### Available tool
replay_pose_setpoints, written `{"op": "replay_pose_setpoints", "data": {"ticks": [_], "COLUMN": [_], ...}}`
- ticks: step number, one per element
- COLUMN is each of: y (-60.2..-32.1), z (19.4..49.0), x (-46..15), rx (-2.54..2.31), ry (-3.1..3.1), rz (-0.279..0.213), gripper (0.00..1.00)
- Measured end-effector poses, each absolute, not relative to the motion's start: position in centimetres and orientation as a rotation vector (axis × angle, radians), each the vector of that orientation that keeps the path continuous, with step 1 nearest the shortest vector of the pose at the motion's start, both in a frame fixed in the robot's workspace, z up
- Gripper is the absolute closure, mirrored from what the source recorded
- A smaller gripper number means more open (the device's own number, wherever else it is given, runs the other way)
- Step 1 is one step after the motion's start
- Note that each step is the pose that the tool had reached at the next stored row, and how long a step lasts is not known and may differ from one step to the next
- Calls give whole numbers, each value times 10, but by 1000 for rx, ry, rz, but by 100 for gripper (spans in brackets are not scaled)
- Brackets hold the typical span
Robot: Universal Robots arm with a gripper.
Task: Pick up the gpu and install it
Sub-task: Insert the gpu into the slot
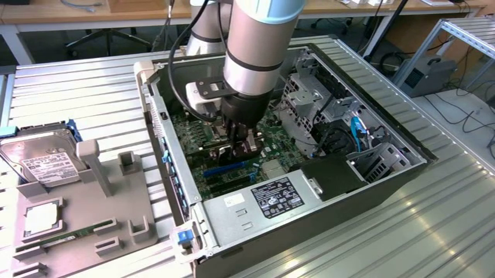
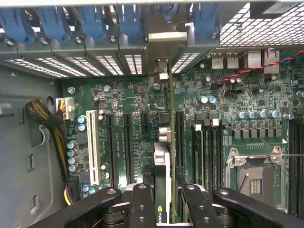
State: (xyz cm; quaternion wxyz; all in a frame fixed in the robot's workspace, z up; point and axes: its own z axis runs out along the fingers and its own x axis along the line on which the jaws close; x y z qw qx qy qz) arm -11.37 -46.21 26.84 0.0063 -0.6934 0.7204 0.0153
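Observation:
The gpu (image 2: 163,164) stands on edge between my fingers, seen along its thin edge, with its silver end bracket (image 2: 162,59) up against the case's rear slot openings. My gripper (image 2: 166,205) is shut on the gpu, one black finger (image 2: 141,202) on each side of the card. It sits down among the black expansion slots of the green motherboard (image 2: 118,102). In the exterior view my gripper (image 1: 236,147) is low inside the open computer case (image 1: 402,145), over the motherboard's slot area, and the gpu (image 1: 230,157) shows as a dark piece below the fingers.
A silver hard drive (image 1: 43,159) and a grey fixture tray (image 1: 85,214) with a memory stick (image 1: 62,237) lie at the exterior view's left. The power supply (image 1: 263,200), drive cages (image 1: 309,98), blue slot latches (image 2: 95,21), cable bundle (image 2: 52,128) and CPU socket (image 2: 254,173) surround the gripper.

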Motion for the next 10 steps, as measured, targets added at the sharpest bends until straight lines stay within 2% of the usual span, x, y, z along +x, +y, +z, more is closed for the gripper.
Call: {"op": "replay_pose_setpoints", "data": {"ticks": [10], "y": [-462], "z": [266], "x": [-114], "rx": [-2170], "ry": [2254], "rz": [48], "gripper": [73]}}
